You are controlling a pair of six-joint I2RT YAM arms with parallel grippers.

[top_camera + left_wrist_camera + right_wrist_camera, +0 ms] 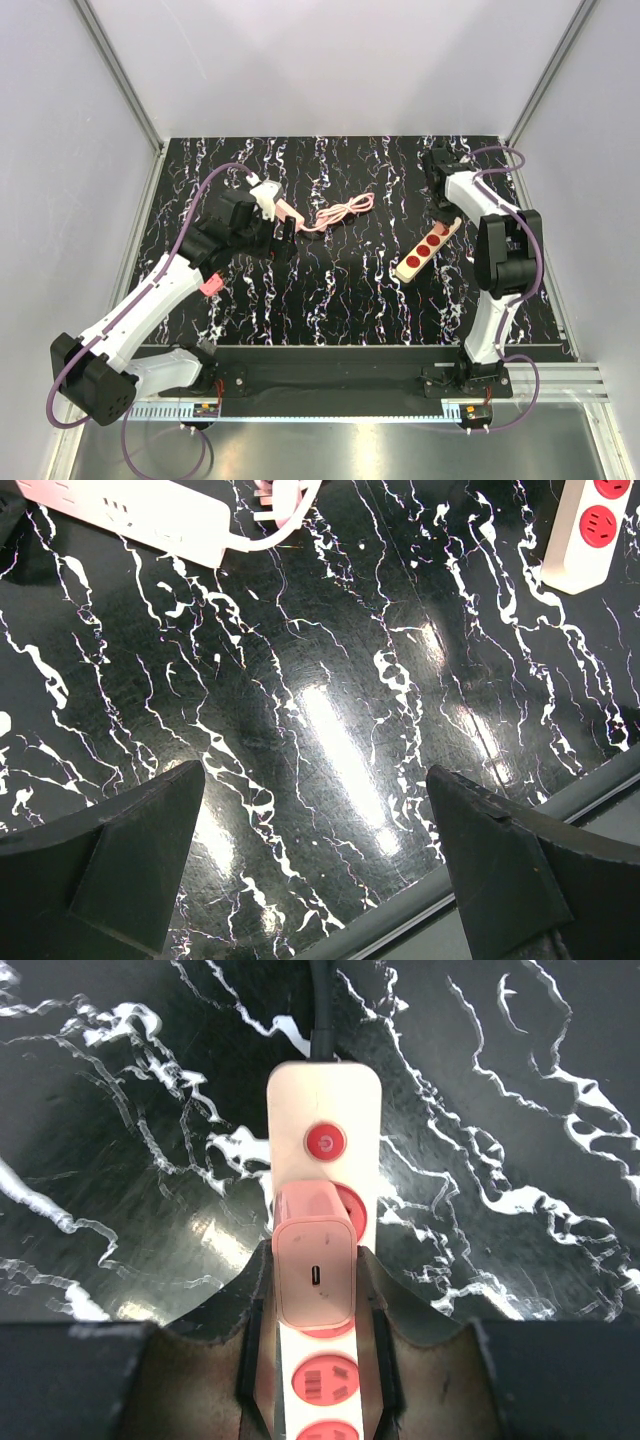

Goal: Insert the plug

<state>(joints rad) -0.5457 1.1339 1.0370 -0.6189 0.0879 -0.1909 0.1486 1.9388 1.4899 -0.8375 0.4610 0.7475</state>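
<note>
Right wrist: my right gripper (315, 1295) pinches the pink charger (315, 1265) on the power strip (325, 1095), beside its red switch (324, 1142); left gripper (312, 785) spread wide

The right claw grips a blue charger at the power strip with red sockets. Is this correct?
Not fully. The charger is pink, not blue; the right wrist view shows this. The rest holds: the right claw grips it at the power strip with red sockets.
</note>
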